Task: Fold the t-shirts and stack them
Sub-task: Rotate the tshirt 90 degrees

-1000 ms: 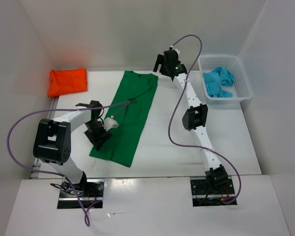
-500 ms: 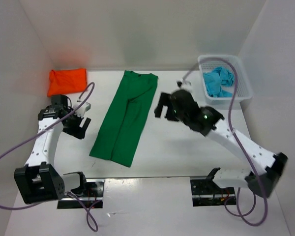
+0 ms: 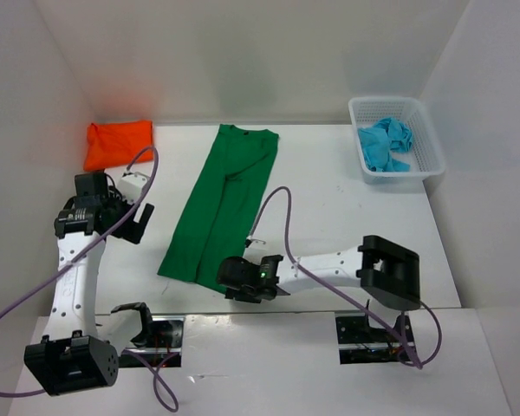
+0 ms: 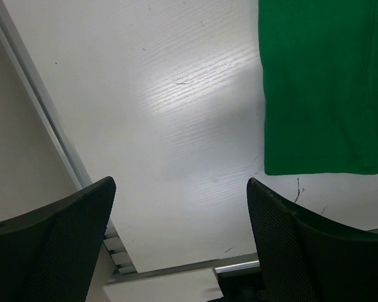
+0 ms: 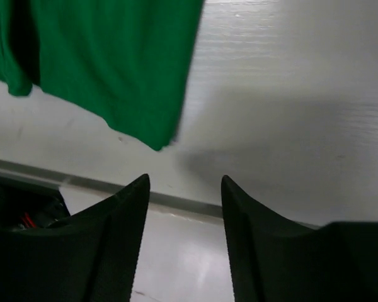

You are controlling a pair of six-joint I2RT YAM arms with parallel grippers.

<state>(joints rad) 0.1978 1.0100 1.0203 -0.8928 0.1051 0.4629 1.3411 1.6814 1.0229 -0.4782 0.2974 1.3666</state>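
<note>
Right gripper (image 5: 184,189) at the table's (image 3: 329,208) near edge, just beside the green shirt's (image 3: 225,204) near corner: jaws apart, empty. Left gripper (image 4: 179,201), left of that shirt: jaws wide apart, empty. Green shirt lies mid-table as a long strip; orange shirt (image 3: 119,143) folded far left; blue shirt (image 3: 386,143) crumpled in the basket (image 3: 431,147) far right.

I have 1 white mesh basket (image 3: 431,143) on the white table (image 3: 347,217), well apart from the right gripper (image 3: 234,279), far ahead of it and off to its right. Under the left gripper (image 3: 130,217) is bare tabletop, with a metal rail (image 4: 34,94) along the table edge just to its left. A similar edge strip (image 5: 183,204) runs just beside the right gripper. 3 white walls (image 3: 243,61) enclose the table.
</note>
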